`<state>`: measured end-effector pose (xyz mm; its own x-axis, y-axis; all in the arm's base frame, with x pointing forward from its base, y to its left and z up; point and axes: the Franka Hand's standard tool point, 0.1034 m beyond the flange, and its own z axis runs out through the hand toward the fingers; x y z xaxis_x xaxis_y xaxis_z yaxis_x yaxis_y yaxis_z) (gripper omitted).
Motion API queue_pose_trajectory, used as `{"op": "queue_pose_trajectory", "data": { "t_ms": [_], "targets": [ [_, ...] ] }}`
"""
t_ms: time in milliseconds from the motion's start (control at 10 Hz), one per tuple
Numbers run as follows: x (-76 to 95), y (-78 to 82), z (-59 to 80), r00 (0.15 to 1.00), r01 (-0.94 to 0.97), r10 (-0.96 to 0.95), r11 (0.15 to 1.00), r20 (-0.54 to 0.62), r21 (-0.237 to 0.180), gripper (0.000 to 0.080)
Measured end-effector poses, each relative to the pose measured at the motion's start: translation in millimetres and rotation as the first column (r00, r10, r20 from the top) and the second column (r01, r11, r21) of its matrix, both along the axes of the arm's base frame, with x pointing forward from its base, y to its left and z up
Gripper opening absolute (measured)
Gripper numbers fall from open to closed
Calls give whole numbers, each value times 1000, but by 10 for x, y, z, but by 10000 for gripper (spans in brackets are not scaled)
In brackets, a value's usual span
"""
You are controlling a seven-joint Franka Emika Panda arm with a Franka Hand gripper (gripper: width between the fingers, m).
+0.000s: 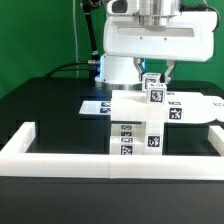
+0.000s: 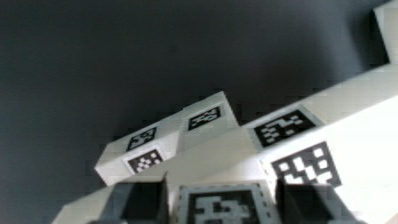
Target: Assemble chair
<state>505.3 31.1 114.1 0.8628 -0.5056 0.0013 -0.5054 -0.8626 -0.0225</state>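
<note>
My gripper [image 1: 155,80] hangs over the middle of the black table, shut on a small white chair part [image 1: 156,93] that carries a black-and-white tag. In the wrist view the dark fingers [image 2: 135,205] flank that tagged part [image 2: 222,208], held in the gripper [image 2: 222,203]. Directly below stands the partly built chair: a white blocky body [image 1: 135,128] with several tags on its front face. A flat tagged piece [image 1: 186,110] reaches toward the exterior view's right. The wrist view shows the slab [image 2: 178,135] and a second tagged piece [image 2: 306,130] under the held part.
A long white rail [image 1: 100,160] borders the table's front, with short side walls at both ends. The marker board [image 1: 98,105] lies flat behind the chair on the exterior view's left. The robot's white base [image 1: 125,70] stands at the back before a green backdrop.
</note>
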Motion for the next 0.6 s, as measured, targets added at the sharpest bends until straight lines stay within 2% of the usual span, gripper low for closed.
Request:
{"op": "queue_pose_trajectory", "data": {
  "t_ms": [100,200,300,500,600],
  "targets": [
    [0,3,0,999,35,-35,999,-1,1,287],
    [-1,23,0,985,173,-173,985,-4,10,287],
    [-1,31,0,975,222,-222,975,-6,13,287],
    [-2,64,0,921,389,-388,921,-16,28,287],
    [-3,71,0,912,411,-410,911,-18,29,287]
  ]
}}
